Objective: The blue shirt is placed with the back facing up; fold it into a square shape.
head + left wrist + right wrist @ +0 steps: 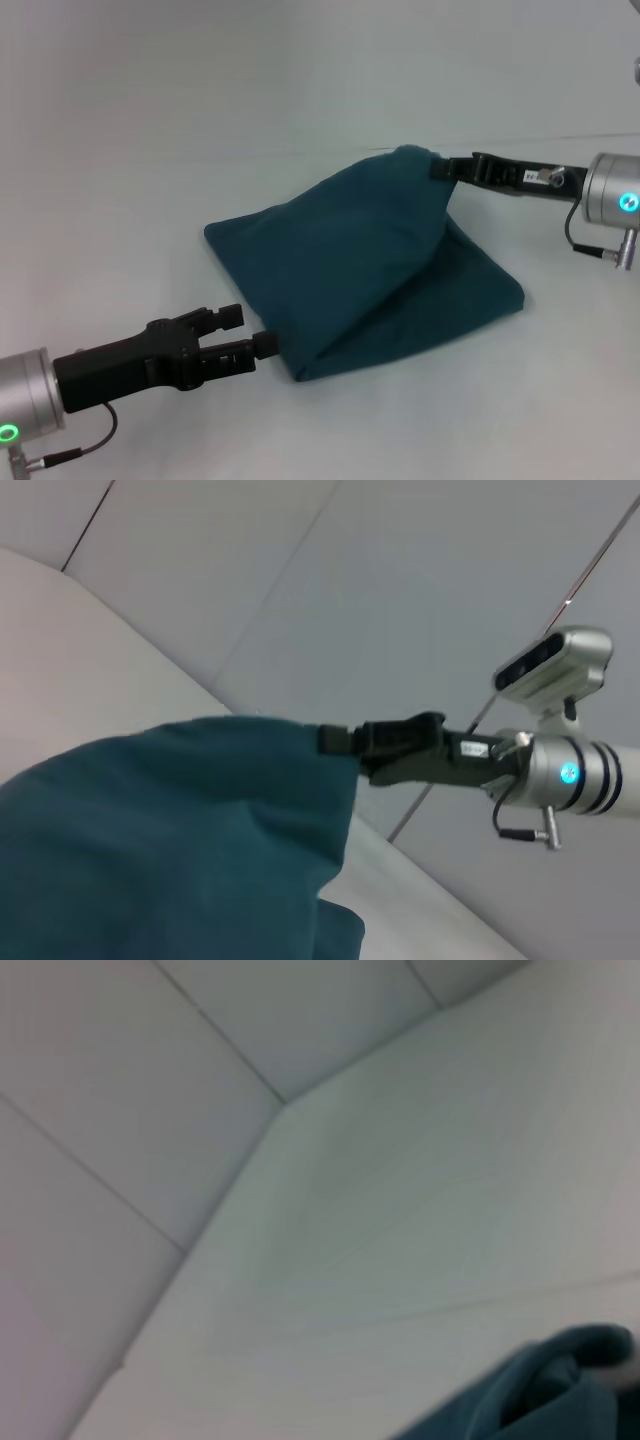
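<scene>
One corner of the blue shirt [365, 275] hangs pinched in the right tool [440, 168], upper right; carry it across evenly. The left tool [248, 332], lower left, gapes empty.

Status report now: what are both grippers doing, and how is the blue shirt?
Right gripper shut on blue shirt, far corner lifted off the table. Left gripper open, at near corner. Shirt partly folded. Nothing in the way.

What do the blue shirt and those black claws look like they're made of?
The blue shirt looks like soft matte knit cloth: it drapes and creases where the right gripper lifts it. Both it and the left gripper look like hard matte black plastic or metal.
</scene>
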Motion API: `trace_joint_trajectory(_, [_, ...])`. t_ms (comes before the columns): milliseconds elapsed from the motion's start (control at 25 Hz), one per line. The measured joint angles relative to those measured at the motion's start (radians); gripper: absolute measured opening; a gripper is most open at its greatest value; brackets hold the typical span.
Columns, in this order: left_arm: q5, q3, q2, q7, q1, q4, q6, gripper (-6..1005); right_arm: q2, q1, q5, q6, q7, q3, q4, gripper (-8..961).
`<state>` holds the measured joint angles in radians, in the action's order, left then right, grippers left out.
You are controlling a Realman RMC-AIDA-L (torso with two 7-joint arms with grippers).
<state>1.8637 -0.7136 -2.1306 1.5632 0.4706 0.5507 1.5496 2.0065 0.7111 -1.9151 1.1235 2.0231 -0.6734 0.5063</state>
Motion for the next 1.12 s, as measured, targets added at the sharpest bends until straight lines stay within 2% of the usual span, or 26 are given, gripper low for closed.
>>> trace_joint_trajectory(280, [-0.002, 0.002, 0.0, 0.001, 0.0, 0.002, 0.0, 950, 0.007, -0.013, 0.013, 0.073, 0.007, 0.0, 0.1, 60])
trace_joint_trajectory(480, [-0.007, 0.009, 0.0, 0.002, -0.004, 0.002, 0.0, 950, 0.014, -0.057, 0.054, 0.14, 0.004, 0.0, 0.178, 60])
trace_joint_trajectory(800, [-0.008, 0.018, 0.001, 0.005, -0.003, 0.002, 0.0, 950, 0.017, -0.106, 0.089, 0.215, 0.002, 0.001, 0.232, 60])
trace_joint_trajectory(960, [-0.005, 0.019, 0.001, 0.005, -0.002, 0.001, -0.002, 950, 0.023, -0.136, 0.093, 0.218, -0.001, 0.002, 0.248, 60])
trace_joint_trajectory(1120, [-0.002, 0.019, 0.001, 0.005, -0.002, 0.002, -0.002, 950, 0.021, -0.163, 0.09, 0.208, -0.004, 0.002, 0.244, 60])
